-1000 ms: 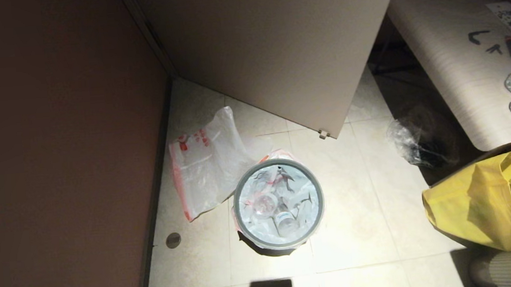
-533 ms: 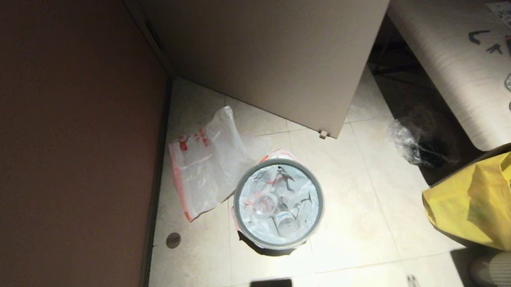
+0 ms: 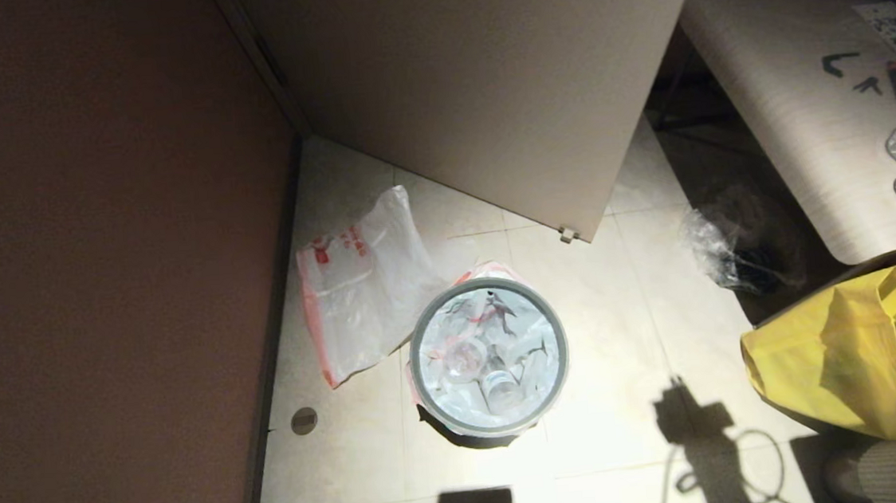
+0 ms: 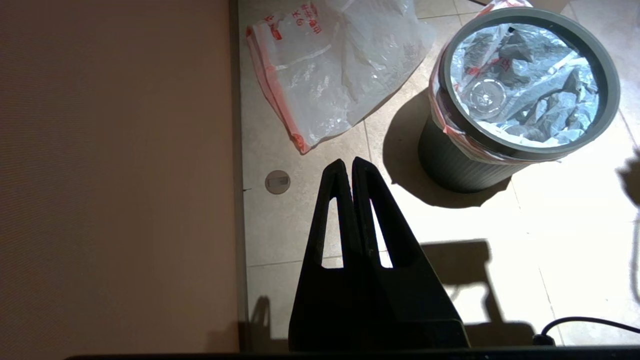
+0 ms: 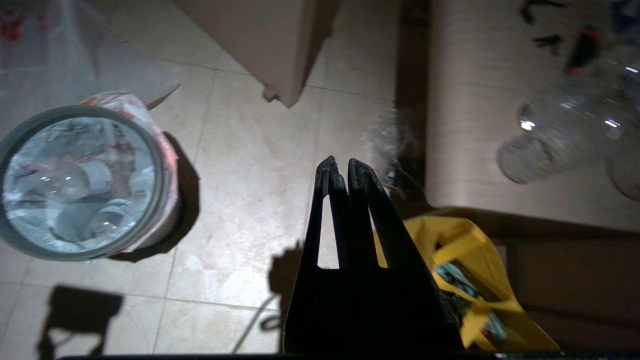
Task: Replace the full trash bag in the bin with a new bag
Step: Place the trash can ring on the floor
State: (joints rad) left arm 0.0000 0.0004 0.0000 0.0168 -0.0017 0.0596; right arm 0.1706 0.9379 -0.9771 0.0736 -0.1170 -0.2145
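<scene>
Bin: small round black cylinder can [image 3: 489, 358] mid-floor, grey ring pinning the lumpy translucent full bag [image 3: 488, 352] inside
New bag: flat white red-printed plastic [image 3: 358, 282], at bin's ten o'clock, probably staged for relining
Left gripper [image 4: 347, 165]: pressed together, empty
Right gripper [image 5: 338, 165]: likewise, at bin's three o'clock

You get one bright pool on the floor [image 3: 627, 397] with hard shadows; the wall [image 3: 98, 271] stays dim, right wrist view blurred

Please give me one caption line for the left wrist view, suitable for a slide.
Shut left claw above floor tiles, the new bag flat beside the bin.
</scene>
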